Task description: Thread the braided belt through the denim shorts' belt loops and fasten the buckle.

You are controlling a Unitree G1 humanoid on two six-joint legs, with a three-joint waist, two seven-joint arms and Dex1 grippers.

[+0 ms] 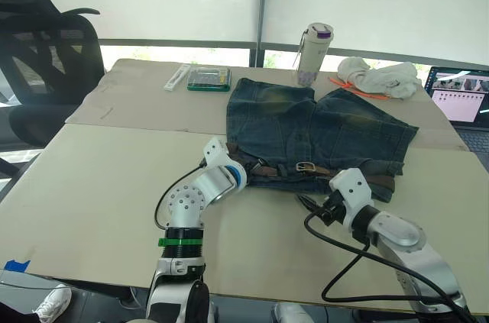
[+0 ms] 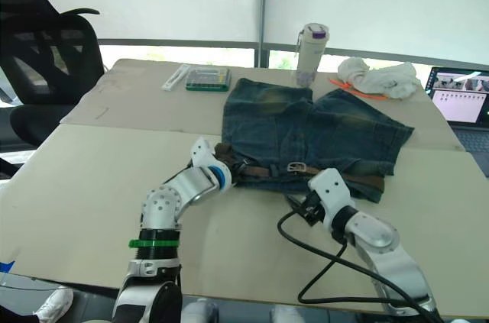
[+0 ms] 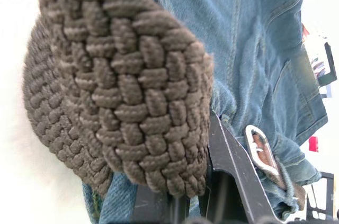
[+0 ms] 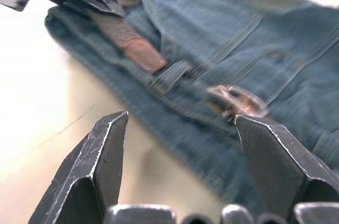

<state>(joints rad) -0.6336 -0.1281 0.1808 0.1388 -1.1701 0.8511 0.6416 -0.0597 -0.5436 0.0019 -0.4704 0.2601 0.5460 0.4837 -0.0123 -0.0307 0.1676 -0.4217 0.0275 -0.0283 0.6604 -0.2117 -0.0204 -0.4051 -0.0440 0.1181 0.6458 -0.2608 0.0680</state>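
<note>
From the left eye view, the denim shorts [image 1: 317,136] lie flat on the tan table [image 1: 99,185], waistband toward the robot, with the braided belt [image 1: 283,170] running along that waistband and the buckle [image 1: 306,167] near its middle. Beyond the shorts stand a white bottle with a purple cap [image 1: 313,53] and a white cloth bundle [image 1: 380,77]; beside the bottle lie a small green box [image 1: 209,79] and a white strip [image 1: 177,77]. A laptop [image 1: 461,103] sits at the table edge past the cloth, and a black office chair [image 1: 46,56] stands off the far corner. Bright windows back the room.

The left gripper [image 1: 229,156] is at the waistband's left end; the right gripper [image 1: 315,207] hovers just short of the waistband, black cables [image 1: 344,250] trailing from it.

In the left wrist view, the belt fills the foreground, pressed against one black finger [image 3: 233,166] (the gripper is closed on the belt).

In the right wrist view, the fingers [image 4: 100,155] stand spread wide, empty, with a belt loop [image 4: 172,74] and the buckle beyond.
</note>
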